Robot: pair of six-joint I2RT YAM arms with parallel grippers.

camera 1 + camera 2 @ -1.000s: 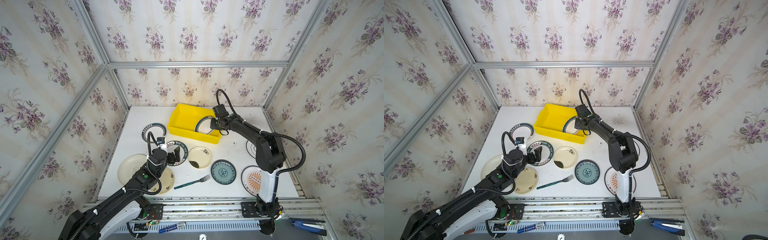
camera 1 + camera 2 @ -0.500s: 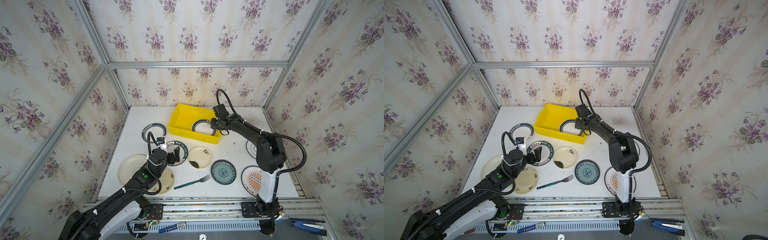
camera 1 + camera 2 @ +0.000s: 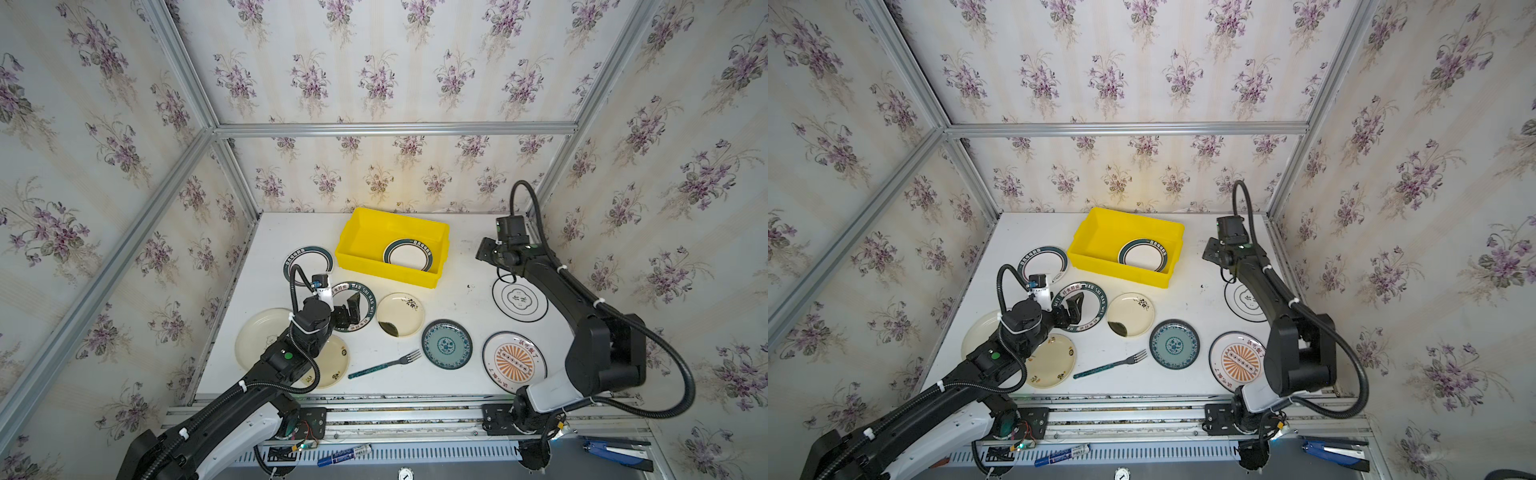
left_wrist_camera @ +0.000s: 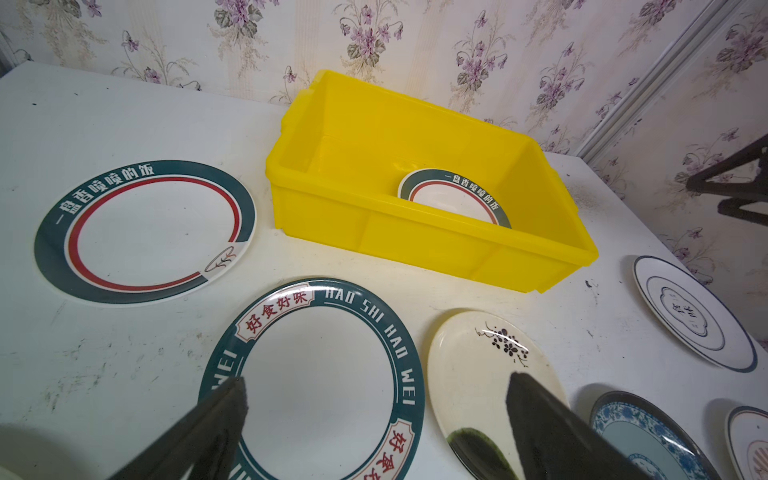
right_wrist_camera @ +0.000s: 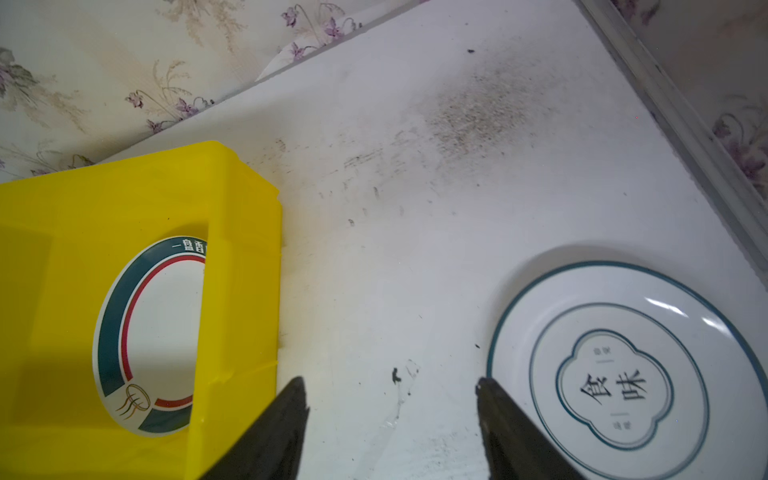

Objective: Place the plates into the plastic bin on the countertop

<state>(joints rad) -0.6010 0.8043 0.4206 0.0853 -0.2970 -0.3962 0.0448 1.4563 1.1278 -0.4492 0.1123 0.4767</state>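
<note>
Right gripper (image 5: 390, 395): let go of teal-rimmed plate (image 3: 408, 257), left it lying in yellow plastic bin (image 3: 374, 266); pulled clear, jaws spread wide, empty. Left gripper (image 4: 376, 384): likewise spread, empty. Eight more to go.

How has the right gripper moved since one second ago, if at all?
Yes. The right gripper has drawn back to the right, away from the yellow bin, and now hangs over the countertop beside it.

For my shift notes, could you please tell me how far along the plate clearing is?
Done: one teal-rimmed plate lies in the yellow bin. In hand: nothing; the left gripper is open over the HAO SHI plate, the right gripper is open and empty beside the bin. Left: eight plates on the countertop, including that one.
</note>
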